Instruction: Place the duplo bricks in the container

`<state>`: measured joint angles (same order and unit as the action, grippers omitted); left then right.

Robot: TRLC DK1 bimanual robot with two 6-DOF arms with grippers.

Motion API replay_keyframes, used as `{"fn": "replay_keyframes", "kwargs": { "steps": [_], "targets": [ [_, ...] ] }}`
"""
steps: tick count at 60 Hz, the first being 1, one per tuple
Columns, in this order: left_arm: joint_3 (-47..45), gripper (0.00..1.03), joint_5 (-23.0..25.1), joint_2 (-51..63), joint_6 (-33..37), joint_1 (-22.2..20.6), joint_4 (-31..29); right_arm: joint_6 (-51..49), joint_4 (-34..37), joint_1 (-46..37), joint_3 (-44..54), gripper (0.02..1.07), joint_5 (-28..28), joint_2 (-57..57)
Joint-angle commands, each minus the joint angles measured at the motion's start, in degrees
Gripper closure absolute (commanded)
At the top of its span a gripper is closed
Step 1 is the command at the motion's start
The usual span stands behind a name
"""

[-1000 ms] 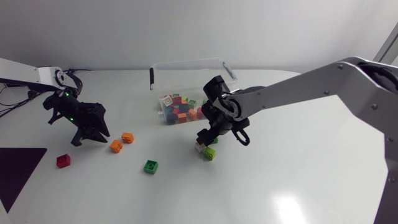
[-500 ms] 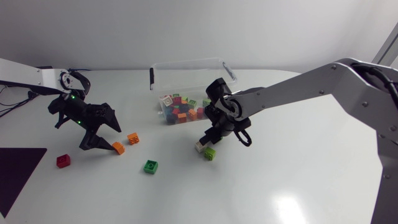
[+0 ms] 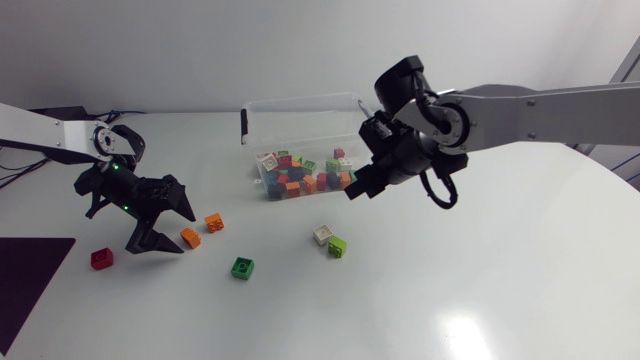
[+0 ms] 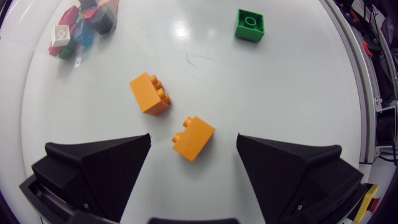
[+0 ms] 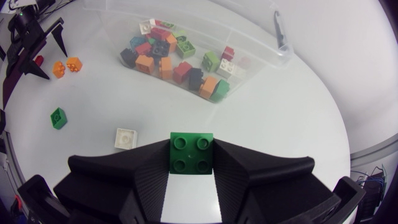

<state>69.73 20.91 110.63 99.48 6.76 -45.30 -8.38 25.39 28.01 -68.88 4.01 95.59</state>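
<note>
The clear container (image 3: pixel 352 104) at the back middle holds several coloured bricks. My right gripper (image 3: pixel 360 188) hangs above the table just right of the container, shut on a dark green brick (image 5: pixel 191 152). My left gripper (image 3: pixel 168 232) stands open low over the table at the left. An orange brick (image 4: pixel 193 138) lies between its fingers with a gap on each side, and a second orange brick (image 4: pixel 150 94) lies just ahead. Loose on the table are a red brick (image 3: pixel 101 259), a green brick (image 3: pixel 242 267), a white brick (image 3: pixel 322 234) and a light green brick (image 3: pixel 338 246).
A black latch is on the container's left rim. A dark patch (image 3: pixel 28 270) lies at the table's front left. The table's edge curves close behind the left gripper.
My right gripper shut on the dark green brick, lifted it off the table and carried it back and right beside the container. My left gripper opened and shifted right around an orange brick.
</note>
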Motion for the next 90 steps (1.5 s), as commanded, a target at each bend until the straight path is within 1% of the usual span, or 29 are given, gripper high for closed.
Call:
{"fn": "replay_keyframes", "kwargs": {
  "steps": [1, 4, 7, 10, 15, 29, 38, 48, 52, 57, 58, 60, 61, 62, 63, 64, 65, 66, 69, 71, 74, 75, 77, 83, 86, 87, 88, 89, 90],
  "targets": [
    [-2.0, 0.15, 0.2, -0.6, 1.5, -1.1, 0.1, -1.1, 1.3, 0.2, -0.2, 0.76, -0.9, -3.2],
    [-2.4, 0.21, 0.2, 0.1, 1.5, -1.6, 0.9, -1.2, 1.4, 0.4, -0.5, 0.76, -1.1, -4.6],
    [-2.3, 0.30, 0.2, 1.0, 1.3, -2.1, 1.2, -1.2, 1.2, 0.5, -0.8, 0.76, -1.2, -6.0],
    [-2.3, 0.43, 0.1, 1.9, 1.2, -2.5, 1.4, -1.1, 0.9, 0.6, -1.1, 0.76, -1.5, -6.9],
    [-2.5, 0.76, -0.5, 2.4, 1.1, -3.1, 1.3, -1.0, -0.7, 0.6, -1.8, 0.76, -2.1, -8.2],
    [-3.1, 0.78, -1.9, -0.1, 1.2, -3.1, -2.5, 0.0, -7.1, 0.0, -6.0, 0.76, -3.8, -6.3],
    [-3.6, 0.79, -1.9, -3.8, 1.6, -2.6, -7.5, 0.5, -11.1, -0.3, -11.0, 0.76, -4.1, -0.2],
    [-5.0, 0.79, -1.7, -8.6, 2.1, -2.7, -10.1, 0.6, -15.3, -0.4, -15.2, 0.76, -4.2, 6.2],
    [-5.0, 0.79, -0.9, -10.9, 2.0, -2.9, -11.0, 0.5, -17.3, -0.4, -17.1, 0.75, -4.1, 9.7],
    [-3.9, 0.79, 2.1, -15.3, 1.5, -4.0, -12.9, -0.4, -20.0, -0.6, -19.0, 0.74, -3.7, 13.6],
    [-3.6, 0.79, 2.4, -15.9, 1.2, -4.2, -13.1, -0.6, -20.1, -0.6, -19.6, 0.72, -3.6, 14.4],
    [-2.9, 0.79, 3.5, -17.3, 0.0, -4.8, -13.3, -0.7, -20.1, -0.9, -21.5, 0.63, -3.4, 16.6],
    [-2.8, 0.79, 3.7, -17.6, -0.2, -4.9, -13.3, -0.7, -20.1, -0.9, -22.4, 0.55, -3.0, 17.8],
    [-2.1, 0.79, 4.3, -18.1, -1.3, -5.4, -13.3, -0.8, -20.1, -0.9, -22.8, 0.51, -2.9, 18.2],
    [-1.5, 0.79, 4.8, -18.4, -2.2, -5.8, -13.4, -0.8, -19.9, -1.0, -23.8, 0.41, -2.3, 19.2],
    [-0.6, 0.79, 5.7, -18.8, -3.2, -6.2, -13.5, -0.8, -19.7, -1.0, -24.5, 0.34, -2.2, 19.7],
    [-0.2, 0.79, 6.3, -18.9, -3.8, -6.5, -13.5, -0.9, -19.5, -1.1, -24.9, 0.30, -2.0, 20.0],
    [0.8, 0.79, 7.2, -19.0, -5.0, -6.8, -13.5, -1.1, -19.1, -1.1, -25.5, 0.22, -1.8, 20.5],
    [2.3, 0.79, 8.4, -19.0, -6.9, -7.1, -13.5, -1.1, -18.8, -1.1, -26.0, 0.15, -1.5, 20.8],
    [4.8, 0.79, 10.6, -19.0, -9.6, -7.6, -13.3, -1.2, -18.8, -1.2, -26.0, 0.13, -1.4, 20.6],
    [6.6, 0.78, 12.1, -19.0, -12.5, -8.2, -12.4, -1.3, -18.7, -1.4, -25.4, 0.12, -0.9, 19.5],
    [7.9, 0.78, 13.2, -18.9, -15.2, -8.7, -11.5, -1.3, -18.8, -1.6, -25.0, 0.12, -0.9, 19.0],
    [8.7, 0.78, 14.5, -18.9, -17.6, -9.5, -9.8, -1.4, -18.8, -1.7, -24.1, 0.10, -0.9, 17.8],
    [9.4, 0.78, 15.1, -18.9, -28.2, -13.0, -1.2, -1.8, -18.9, -2.7, -19.6, 0.08, -1.0, 12.6],
    [9.3, 0.77, 15.1, -18.5, -31.6, -14.4, 2.1, -2.4, -19.1, -3.0, -16.3, 0.08, -1.2, 9.3],
    [9.3, 0.77, 15.1, -18.2, -33.7, -15.2, 4.8, -2.5, -19.2, -3.1, -15.1, 0.08, -1.3, 8.2],
    [9.3, 0.77, 15.1, -18.1, -34.1, -15.4, 5.2, -2.5, -19.3, -3.1, -14.7, 0.08, -1.3, 7.8],
    [9.4, 0.77, 15.0, -17.6, -37.7, -16.3, 9.4, -2.8, -19.4, -3.3, -12.3, 0.08, -1.5, 5.6],
    [9.4, 0.77, 15.0, -17.4, -39.3, -16.7, 11.2, -3.0, -19.4, -3.4, -10.9, 0.08, -1.6, 4.3]
  ]
}}
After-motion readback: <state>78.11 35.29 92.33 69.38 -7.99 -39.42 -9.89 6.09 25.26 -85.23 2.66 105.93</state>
